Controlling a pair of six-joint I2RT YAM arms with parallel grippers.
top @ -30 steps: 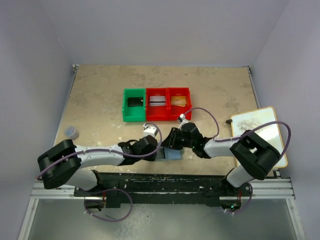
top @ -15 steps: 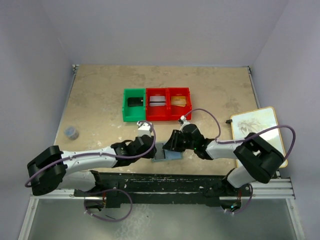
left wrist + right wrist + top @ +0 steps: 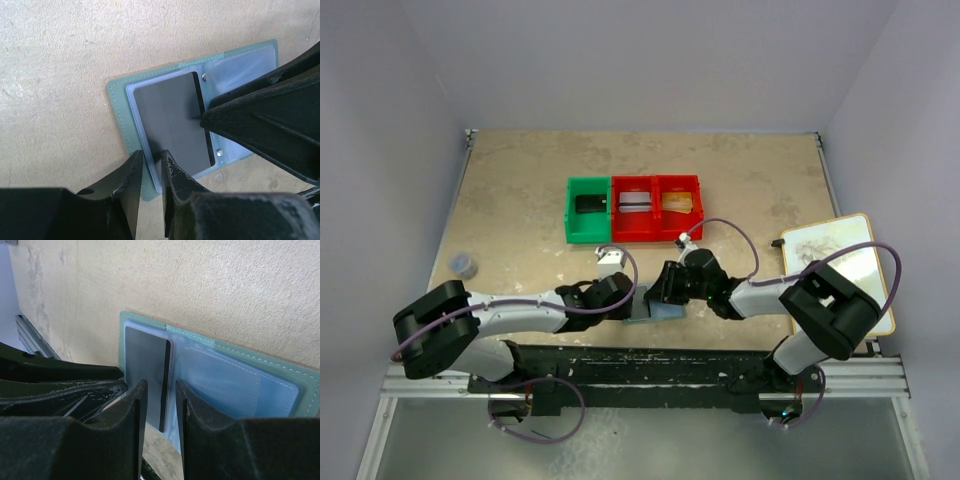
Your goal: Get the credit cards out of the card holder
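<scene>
Close to the near edge of the bench (image 3: 60, 60), between the two wrists, the holder (image 3: 235, 65) lies open and flat, inner side up, with clear sleeves on both panels. A grey card (image 3: 170, 120) with a dark stripe along one edge sits in the sleeve of the panel nearer the left arm.

The left fingers (image 3: 131, 182) have only a thin gap between them. Their tips are set at the outer rim of that sleeve, by the card's corner. Whether they pinch the sleeve or only rest on it, I cannot tell.

From the other side, the right fingers (image 3: 131, 415) are also a narrow slot apart, and the card's striped edge shows through the slot. In the left wrist view their tip meets that edge. I cannot tell if they grip it.

Further back, near mid-bench, a green bin (image 3: 570, 212) stands against two joined red bins (image 3: 657, 182), each holding something small. A small clear cup (image 3: 463, 264) sits out to the left. A framed white board (image 3: 840, 262) lies at the right edge.
</scene>
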